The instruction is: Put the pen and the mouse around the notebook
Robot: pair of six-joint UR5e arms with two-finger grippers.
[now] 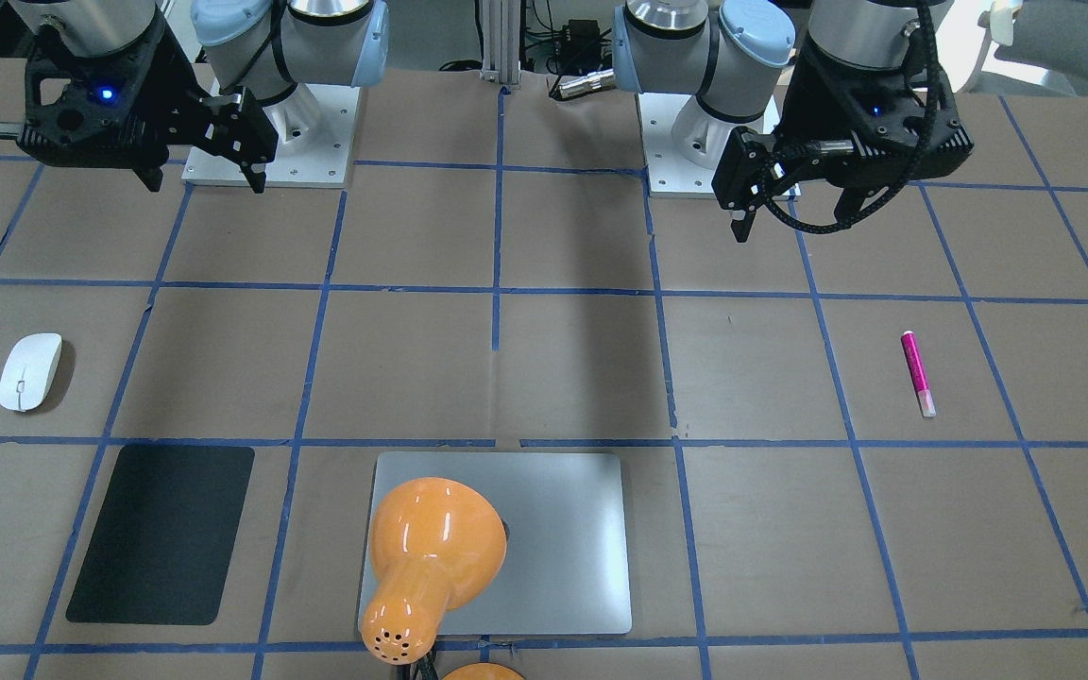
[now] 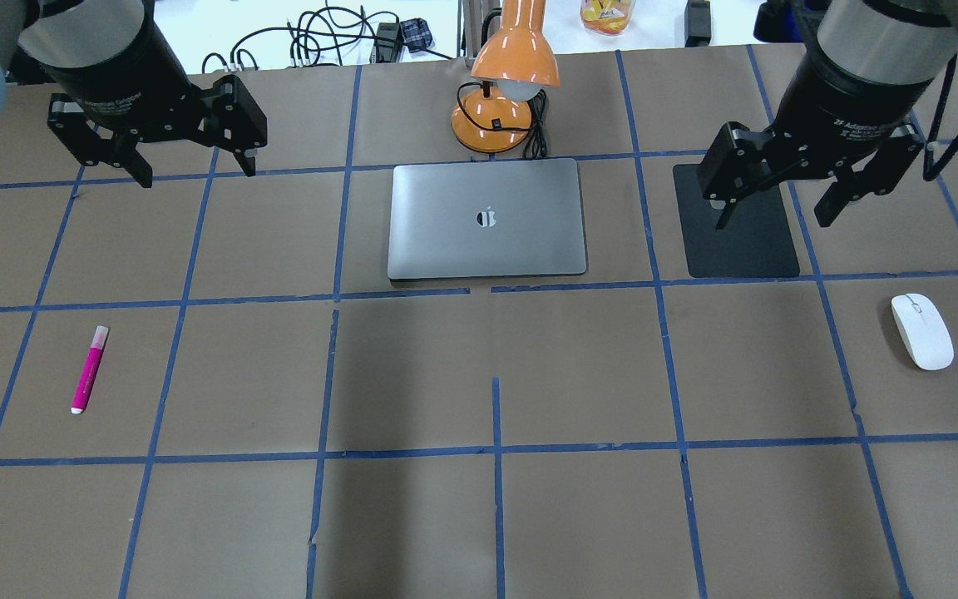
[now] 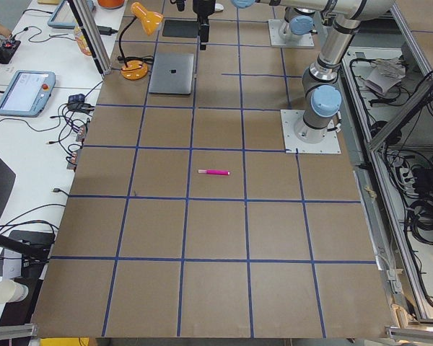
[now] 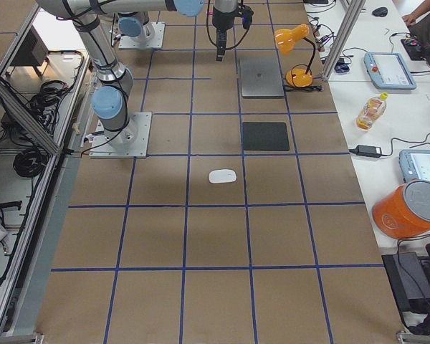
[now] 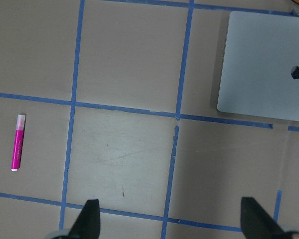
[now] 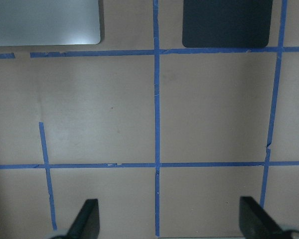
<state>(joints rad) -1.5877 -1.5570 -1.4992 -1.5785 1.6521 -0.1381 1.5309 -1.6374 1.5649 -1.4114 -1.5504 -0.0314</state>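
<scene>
Two light things to lift, both lying well apart from the notebook, with both end effectors spread and empty.

Nearest the robot, the pen [image 2: 89, 369] lies flat on the surface [image 2: 479, 499] far out on its left side; it looks light, stiff and round enough to roll, so a pinch across the middle of the magenta barrel seems safest. Level with it on the right side, the mouse [image 2: 921, 331] looks light but smooth and domed, probably slippery, and is best taken low across its narrow flanks. The left end effector [image 2: 196, 170] and the right end effector [image 2: 772, 218] hover above the surface with fingers wide apart, holding nothing. Beyond, the notebook [image 2: 487, 218] lies closed at centre, a stiff, heavy slab likely to stay put, with a black mat [image 2: 741, 249] to its right and an orange lamp [image 2: 500, 91] behind it.
</scene>
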